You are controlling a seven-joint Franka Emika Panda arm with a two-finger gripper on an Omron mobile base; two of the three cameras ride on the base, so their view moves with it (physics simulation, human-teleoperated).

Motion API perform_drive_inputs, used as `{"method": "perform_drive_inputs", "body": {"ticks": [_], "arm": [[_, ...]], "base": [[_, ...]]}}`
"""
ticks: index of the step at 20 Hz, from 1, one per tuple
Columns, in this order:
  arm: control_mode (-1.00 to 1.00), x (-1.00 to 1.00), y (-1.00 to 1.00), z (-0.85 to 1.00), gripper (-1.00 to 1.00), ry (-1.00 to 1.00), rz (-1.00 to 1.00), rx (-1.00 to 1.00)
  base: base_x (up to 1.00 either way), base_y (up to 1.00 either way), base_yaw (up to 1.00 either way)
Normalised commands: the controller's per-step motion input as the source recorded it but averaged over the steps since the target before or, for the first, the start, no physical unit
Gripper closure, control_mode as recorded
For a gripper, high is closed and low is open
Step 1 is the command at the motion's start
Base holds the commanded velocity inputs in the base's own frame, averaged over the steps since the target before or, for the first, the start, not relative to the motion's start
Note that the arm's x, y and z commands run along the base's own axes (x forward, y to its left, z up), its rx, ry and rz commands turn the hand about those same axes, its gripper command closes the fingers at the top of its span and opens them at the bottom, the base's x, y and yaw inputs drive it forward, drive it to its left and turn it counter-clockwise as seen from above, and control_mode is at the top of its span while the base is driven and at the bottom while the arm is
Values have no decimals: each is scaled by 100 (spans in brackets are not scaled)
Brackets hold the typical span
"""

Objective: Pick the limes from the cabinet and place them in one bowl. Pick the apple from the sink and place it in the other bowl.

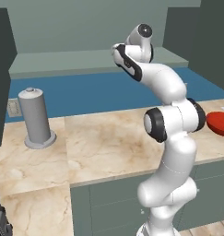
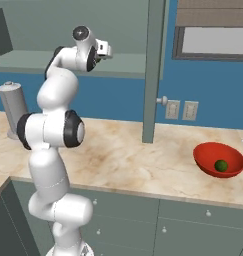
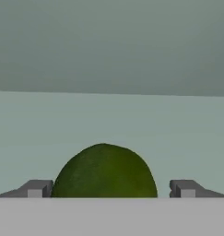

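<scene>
a dark green lime (image 3: 104, 171) sits on the pale green cabinet shelf (image 3: 111, 129) between the claw's (image 3: 111, 189) spread, non-touching fingertips (image 3: 36, 189), likely small, light, firm and prone to rolling, best pinched across its widest middle.

I'm driving in a rendered home kitchen: a beige marbled counter (image 2: 143, 160) runs over grey-green base cupboards (image 2: 183, 225) with small pale knobs, against a blue wall with two pale outlet plates (image 2: 182, 110). Above the counter's back edge I see an open grey-green wall cabinet (image 1: 95, 60) with a pale green shelf. A grey paper-towel holder (image 1: 36, 119) stands near the counter's left end, and a red bowl (image 2: 219, 159) near its right end.
</scene>
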Motion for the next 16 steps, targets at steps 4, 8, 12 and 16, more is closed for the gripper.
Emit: {"method": "perform_drive_inputs", "body": {"ticks": [4, 8, 12, 16], "arm": [[-100, 22, 0, -7, -100, 0, 0, 0], [-100, 14, 0, -10, 100, 0, 0, 0], [-100, 1, 0, -17, 100, 2, 0, 0], [-100, 0, 1, -1, 100, -8, 0, 0]], "base": [[0, 0, 0], [0, 0, 0], [0, 0, 0], [0, 0, 0]]}}
